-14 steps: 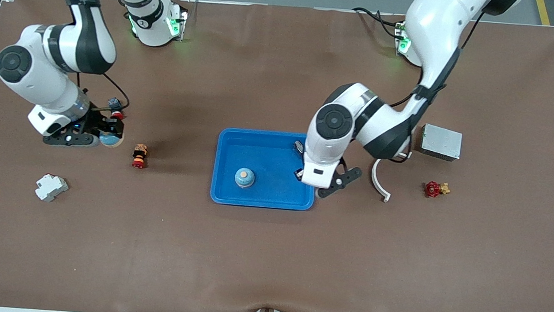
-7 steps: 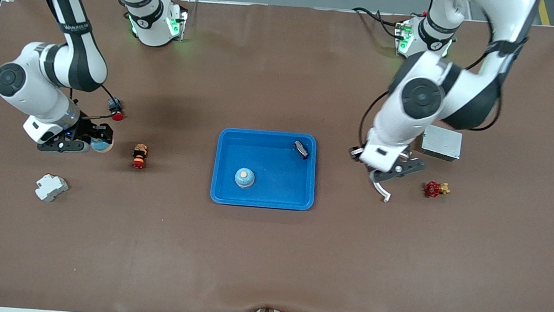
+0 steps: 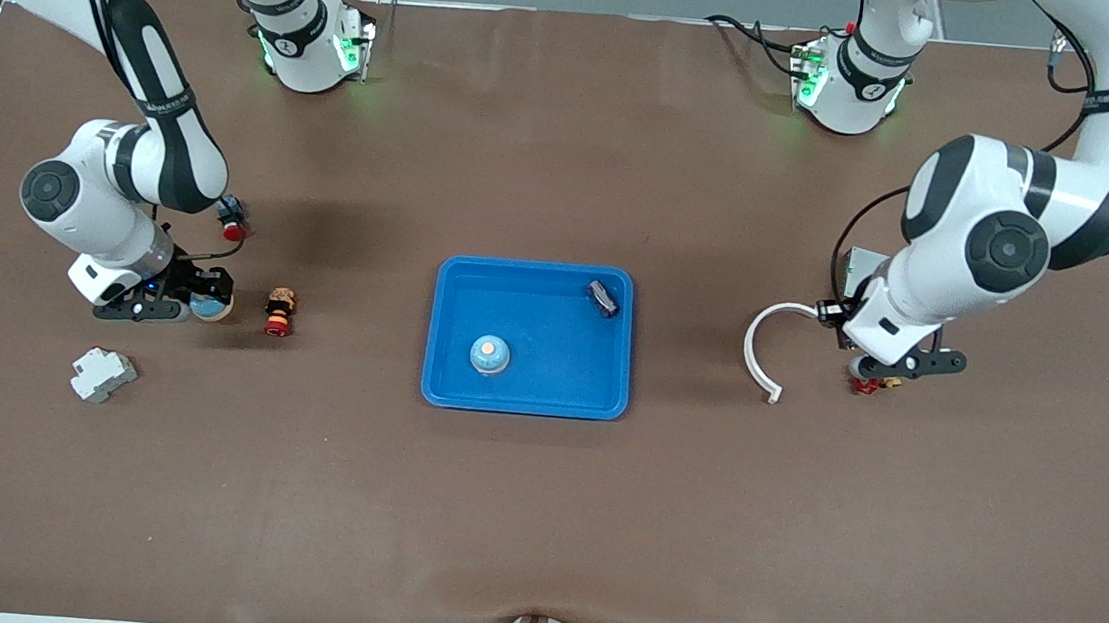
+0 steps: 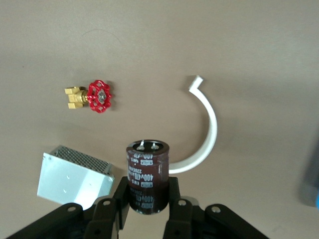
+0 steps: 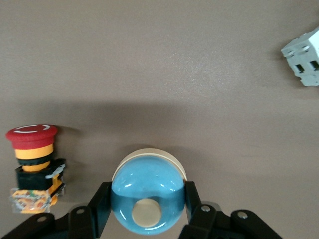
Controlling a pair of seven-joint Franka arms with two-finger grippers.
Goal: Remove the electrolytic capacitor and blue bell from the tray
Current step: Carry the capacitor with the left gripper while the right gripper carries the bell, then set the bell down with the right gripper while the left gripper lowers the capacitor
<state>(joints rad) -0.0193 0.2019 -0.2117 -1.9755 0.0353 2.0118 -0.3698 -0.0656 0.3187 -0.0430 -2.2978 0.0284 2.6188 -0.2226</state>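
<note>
Left gripper: the left gripper (image 4: 149, 199) hangs over bare table near the left arm's end, jaws clamped on the electrolytic capacitor (image 4: 147, 175), a dark can held upright.
Right gripper: the right gripper (image 5: 148, 209) sits low at the right arm's end of the table, jaws closed around a blue bell (image 5: 148, 198), dome outward.
Tray: the tray (image 3: 445, 382) lies mid-table, well apart from both grippers; a second bell (image 3: 490, 353) and a small dark part (image 3: 603, 298) are in it.
Doing it well: each arm would best lower straight down until its part meets the table, then let go. The capacitor needs a spot clear of the white curved strip (image 4: 207, 132), the red valve (image 4: 94, 96) and the grey metal box (image 4: 75, 178). The bell needs room beside the red push-buttons (image 5: 32, 159).
Count: two arms, two grippers, one tray, one capacitor, two blue bells, one dark part, one curved strip, one valve, one metal box, two push-buttons, one grey block (image 3: 102, 373).
</note>
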